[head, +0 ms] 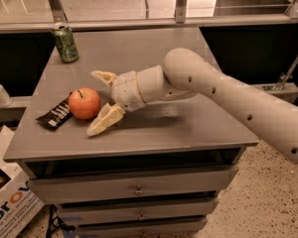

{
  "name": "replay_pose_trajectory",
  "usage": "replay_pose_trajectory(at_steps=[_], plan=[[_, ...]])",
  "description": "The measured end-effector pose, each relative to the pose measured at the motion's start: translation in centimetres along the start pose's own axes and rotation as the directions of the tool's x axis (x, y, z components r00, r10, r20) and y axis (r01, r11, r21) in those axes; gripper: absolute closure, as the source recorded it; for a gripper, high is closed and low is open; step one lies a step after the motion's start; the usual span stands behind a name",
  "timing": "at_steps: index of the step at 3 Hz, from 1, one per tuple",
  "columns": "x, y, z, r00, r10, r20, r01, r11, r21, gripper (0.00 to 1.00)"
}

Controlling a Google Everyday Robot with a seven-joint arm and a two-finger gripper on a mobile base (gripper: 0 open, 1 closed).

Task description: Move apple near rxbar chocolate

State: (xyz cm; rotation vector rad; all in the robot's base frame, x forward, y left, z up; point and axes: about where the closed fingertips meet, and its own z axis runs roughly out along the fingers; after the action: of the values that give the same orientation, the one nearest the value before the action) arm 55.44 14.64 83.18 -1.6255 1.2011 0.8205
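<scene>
obs, single cam, looking down at the front of the cabinet.

- your gripper sits low over the left half of the grey cabinet top, pointing left. jaws wide apart, clamped on nothing.
- far finger points back-left, clear of the fruit. near finger lies angled down-left w/ its tip at the top's surface, just beside the apple's lower right. can't tell if it touches.
- apple rests on the cabinet top, stem up, at the mouth of the open jaws. its right side is betw. the two fingertips, the rest is out to the left.
- rxbar chocolate lies flat, angled, at the left edge of the top. its right end is just beside the apple's left side, touching or v. nearly so.
- arm comes in from the right of frame, cream shell, wrist approx. level w/ the table.
- green can upright at the back-left corner, well apart from apple + bar.
- drawers below the top are closed.
- cardboard box on the floor, lower left.
</scene>
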Motion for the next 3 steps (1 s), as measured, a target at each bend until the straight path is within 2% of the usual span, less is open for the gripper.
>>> replay_pose_trajectory(at_steps=[1,2,3], plan=[[-0.1,-0.1,-0.2,1.0,0.003,0.003,-0.003,1.0,0.003,0.0],[-1.7,-3.4,-6.7,0.989,0.097,0.112,-0.106,0.991,0.081,0.0],[-3.5,-5.1,-8.3,0.986,0.083,0.148,-0.1,0.9884,0.114,0.0]])
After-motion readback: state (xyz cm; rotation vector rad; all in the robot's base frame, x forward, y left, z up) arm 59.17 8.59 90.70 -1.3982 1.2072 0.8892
